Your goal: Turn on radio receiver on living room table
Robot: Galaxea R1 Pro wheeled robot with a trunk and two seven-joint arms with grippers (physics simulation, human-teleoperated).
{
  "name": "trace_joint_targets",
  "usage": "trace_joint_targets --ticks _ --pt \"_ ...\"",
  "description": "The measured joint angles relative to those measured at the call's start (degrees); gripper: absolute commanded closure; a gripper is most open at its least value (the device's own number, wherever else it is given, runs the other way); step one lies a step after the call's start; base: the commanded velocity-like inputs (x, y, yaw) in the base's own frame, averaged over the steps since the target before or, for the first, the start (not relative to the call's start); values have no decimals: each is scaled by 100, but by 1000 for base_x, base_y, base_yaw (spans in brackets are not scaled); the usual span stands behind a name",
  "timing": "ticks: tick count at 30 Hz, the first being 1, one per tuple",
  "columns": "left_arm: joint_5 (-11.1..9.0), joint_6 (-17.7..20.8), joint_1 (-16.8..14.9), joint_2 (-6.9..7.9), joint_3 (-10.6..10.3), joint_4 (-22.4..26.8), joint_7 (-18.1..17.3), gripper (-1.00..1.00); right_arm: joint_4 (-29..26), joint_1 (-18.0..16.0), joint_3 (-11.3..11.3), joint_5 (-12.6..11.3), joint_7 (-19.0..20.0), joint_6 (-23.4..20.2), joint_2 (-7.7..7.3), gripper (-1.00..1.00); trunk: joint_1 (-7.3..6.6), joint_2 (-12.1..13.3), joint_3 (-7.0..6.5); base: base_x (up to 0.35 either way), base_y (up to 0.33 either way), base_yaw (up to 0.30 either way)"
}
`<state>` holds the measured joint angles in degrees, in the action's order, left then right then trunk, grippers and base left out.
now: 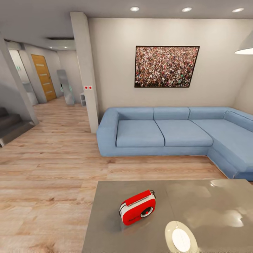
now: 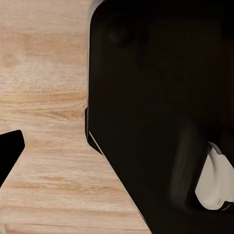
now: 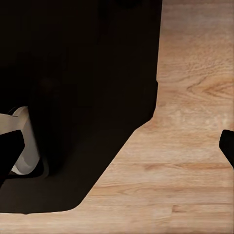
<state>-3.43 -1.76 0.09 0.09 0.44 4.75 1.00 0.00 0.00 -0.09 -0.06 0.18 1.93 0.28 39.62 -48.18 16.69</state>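
A living room with a light wood plank floor (image 1: 52,168) fills the head view: a blue sectional sofa (image 1: 165,135) stands against the beige back wall under a framed crowd picture (image 1: 166,66), and a hallway with a wooden door (image 1: 44,77) recedes at the upper left. Across the bottom of the frame lies the table (image 1: 211,211), its glossy grey-brown top catching ceiling reflections. The radio receiver (image 1: 137,207) sits on it at lower centre, near the table's left edge, turned at an angle. It is a small rounded red box with a white band, a round black dial on its face and a thin wire handle on top. Just below and right of it glows a round white disc (image 1: 181,238).

Both wrist views look down past dark robot bodywork at the floor planks, which suggests the arms hang at rest beside the base. Dark fingertip edges show at the frame sides, but whether either pincer is wide or narrow I cannot tell.
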Motion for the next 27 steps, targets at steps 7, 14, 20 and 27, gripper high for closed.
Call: trace_joint_targets --ticks 7,14,20,27 --pt "0 0 0 0 0 0 -3 -100 0 0 0 -2 0 0 -1 -100 0 0 64 0 0 0" --pt "0 0 0 4 -5 0 -3 -100 0 0 0 -3 0 0 -1 -100 0 0 129 0 0 0" --pt "-1 0 0 8 -7 0 -3 -100 0 0 0 -2 0 0 -1 -100 0 0 184 0 0 0" --pt "-7 -6 0 9 -9 0 -10 -100 0 0 0 -2 0 0 0 -100 0 0 249 0 0 0"
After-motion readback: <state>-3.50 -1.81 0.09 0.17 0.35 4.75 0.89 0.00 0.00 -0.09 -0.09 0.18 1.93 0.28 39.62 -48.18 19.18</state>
